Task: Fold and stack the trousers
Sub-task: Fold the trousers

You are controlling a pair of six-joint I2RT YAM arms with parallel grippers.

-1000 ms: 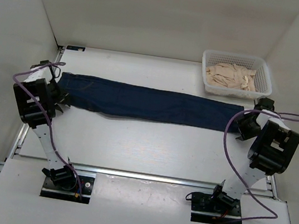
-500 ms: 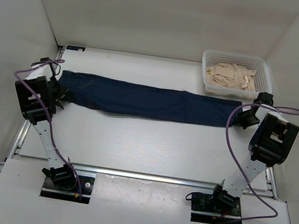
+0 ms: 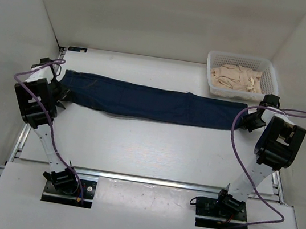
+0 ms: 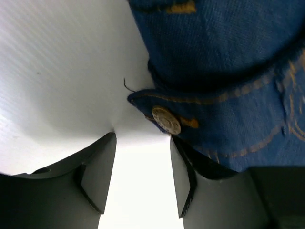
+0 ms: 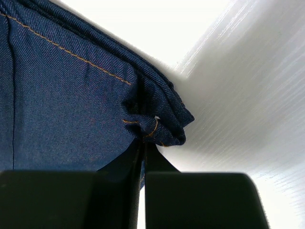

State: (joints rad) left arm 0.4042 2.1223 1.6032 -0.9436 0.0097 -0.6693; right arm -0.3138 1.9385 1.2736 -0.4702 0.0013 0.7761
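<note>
The trousers (image 3: 154,103) are dark blue jeans laid out in one long strip across the table, waistband at the left, leg hems at the right. My left gripper (image 3: 64,94) sits at the waistband end. In the left wrist view it (image 4: 143,138) stands open over bare table, with the waistband (image 4: 228,71) and its brass button (image 4: 166,119) just past the right fingertip. My right gripper (image 3: 248,120) is at the hem end. Seen from the right wrist, it (image 5: 144,143) is shut on the bunched hem corner (image 5: 162,126) of the trousers (image 5: 62,95).
A white plastic basket (image 3: 241,76) holding beige cloth stands at the back right, just behind the right gripper. White walls close in the table on the left, back and right. Purple cables loop off both arms.
The right gripper came in to the hem end and shut on it. The trousers slid slightly toward the back. The left gripper's jaws spread a little wider at the waistband.
</note>
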